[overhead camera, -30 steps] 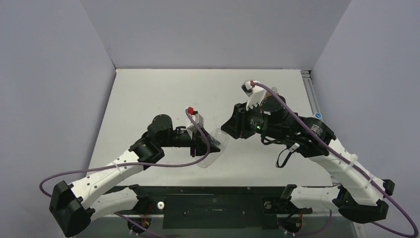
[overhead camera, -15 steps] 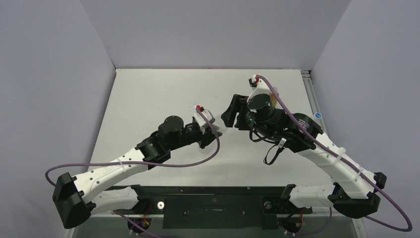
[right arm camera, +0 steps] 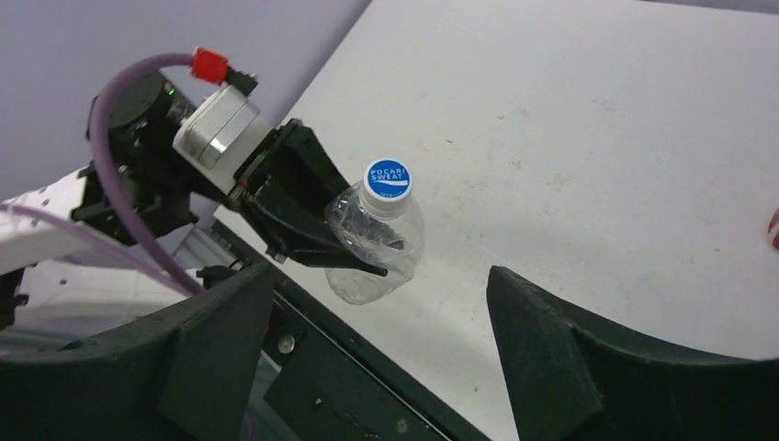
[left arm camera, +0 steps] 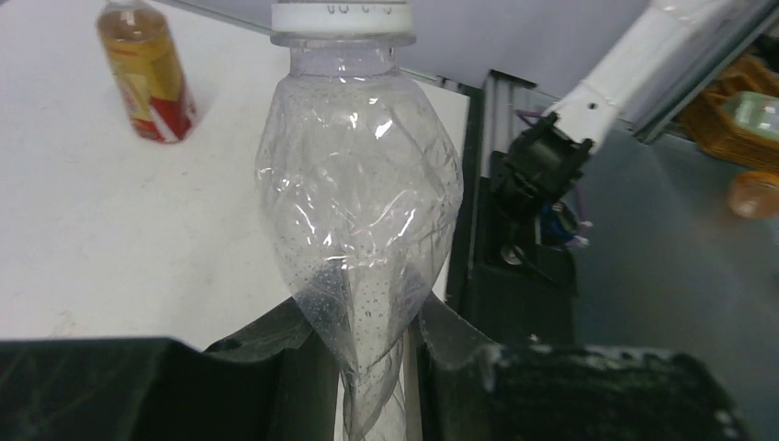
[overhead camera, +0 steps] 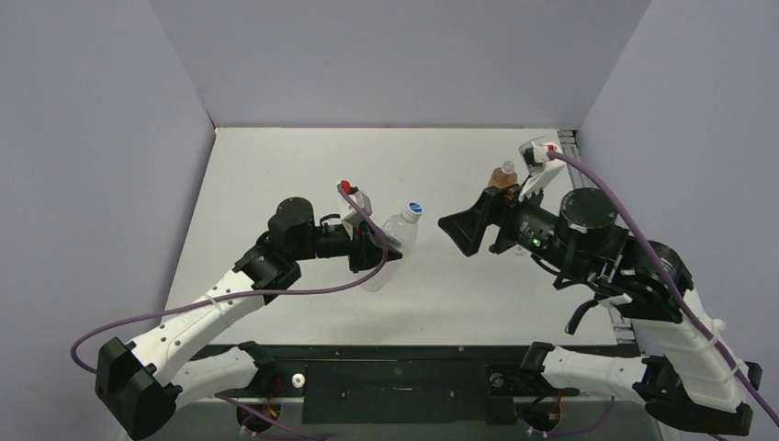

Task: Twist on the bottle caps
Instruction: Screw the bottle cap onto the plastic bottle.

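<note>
Left gripper [overhead camera: 378, 252] seemingly level, tight around clear bottle [left arm camera: 360, 202]

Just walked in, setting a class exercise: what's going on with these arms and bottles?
The left gripper is shut on a crumpled clear plastic bottle, gripping its lower body. A round blue-and-white screw cap sits on its neck. The right gripper is open, facing that cap but apart from it. A small bottle of amber liquid with a red band stands upright near the white table's far right edge, untouched.
</note>
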Tool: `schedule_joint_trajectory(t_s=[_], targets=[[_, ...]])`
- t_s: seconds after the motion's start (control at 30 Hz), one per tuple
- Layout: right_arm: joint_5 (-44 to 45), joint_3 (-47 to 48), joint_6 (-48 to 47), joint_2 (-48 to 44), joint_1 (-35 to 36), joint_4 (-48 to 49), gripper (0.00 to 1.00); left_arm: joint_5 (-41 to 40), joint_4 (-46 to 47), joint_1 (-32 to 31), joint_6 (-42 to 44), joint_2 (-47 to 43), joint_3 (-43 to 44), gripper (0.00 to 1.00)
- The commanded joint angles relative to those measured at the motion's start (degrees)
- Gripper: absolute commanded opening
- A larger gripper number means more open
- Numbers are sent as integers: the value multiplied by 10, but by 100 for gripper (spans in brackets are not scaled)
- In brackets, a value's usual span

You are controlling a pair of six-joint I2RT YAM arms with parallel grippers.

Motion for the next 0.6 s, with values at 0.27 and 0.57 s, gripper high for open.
schedule_joint_trajectory(t_s=[0.27, 0.57], targets=[[-248, -77, -112, -51, -6, 92, 79, 328, 288, 20, -283, 15, -28, 0], [-277, -66, -125, -25, -5, 90, 70, 350, 319, 17, -322, 13, -42, 0]])
